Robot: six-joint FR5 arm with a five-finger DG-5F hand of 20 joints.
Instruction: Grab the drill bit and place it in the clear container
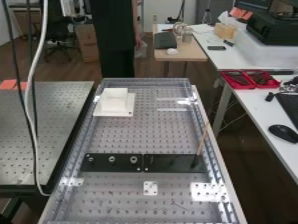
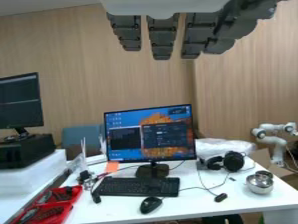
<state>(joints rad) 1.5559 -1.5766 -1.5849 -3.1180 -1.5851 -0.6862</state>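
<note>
At the black strip's (image 1: 122, 168) end on the high view's right, a slender tan rod (image 1: 202, 136) stands with its foot at the strip, its long axis rising and leaning a little outward; it looks to be the drill bit, though that is a judgement. From the wrist view, the fingers (image 2: 163, 36) point out straight and slightly spread, dark grey and blocky, with nothing pinched between them. Which way the rod lies from them cannot be told, so the coming move turns on turning the fingers toward that end of the strip and lining their grip up across the rod's near-upright length. One arm alone serves here. Toward the strip's other end sit three round fittings (image 1: 112, 160) with a metallic look, set in its flat, matt surface. Past the strip, beyond the fittings, a pale, squarish block (image 1: 114, 102) rests on a broader base. Under the strip, the bench (image 1: 126, 137) is grey and dotted with rows of holes.
</note>
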